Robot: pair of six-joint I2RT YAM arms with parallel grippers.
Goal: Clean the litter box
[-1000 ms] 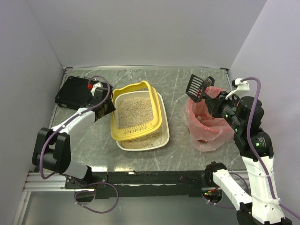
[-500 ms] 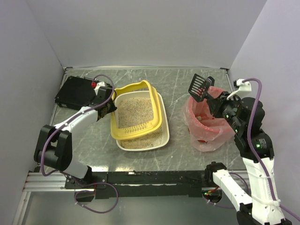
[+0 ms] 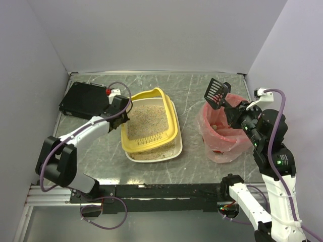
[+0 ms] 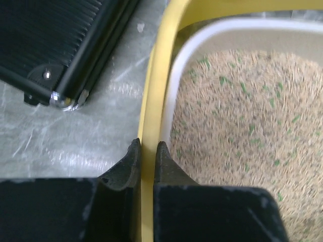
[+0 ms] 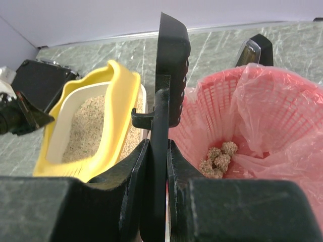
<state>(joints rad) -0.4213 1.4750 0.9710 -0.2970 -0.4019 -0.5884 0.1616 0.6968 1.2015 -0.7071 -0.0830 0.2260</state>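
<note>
Your left claw (image 4: pixel 146 154) is shut tight on the yellow rim of the litter box (image 3: pixel 146 143), with 1 finger outside the wall and 1 inside, at the box's 9 o'clock side. That pinch looks meant to steady or shift the box. The box sits near the middle of the table (image 3: pixel 192 96), askew over a white tray (image 3: pixel 176 149) whose rim shows at 3 and 6 o'clock. Sandy litter (image 4: pixel 242 116) lies right up against the gripped wall.

Your right claw (image 5: pixel 157 151) is closed on the handle of the black scoop (image 3: pixel 214 92). It holds the scoop edge-up over the 12 o'clock rim of the pink bin (image 3: pixel 214 146), which stands at the table's 3 o'clock. Parked there, anything loose should drop into the bag. A few clumps (image 5: pixel 217 157) lie at the bottom.

For room, watch the black box (image 3: pixel 81 98) at 10 o'clock. Its corner lies near the gripped rim, with only a strip of bare table between, so pushing the litter box toward 9 or 10 o'clock would crowd it. Open table lies between the litter box and the bin, and behind the litter box at 12 o'clock. Walls close the table at 9, 12 and 3 o'clock, and the bin stands near the 3 o'clock wall.
</note>
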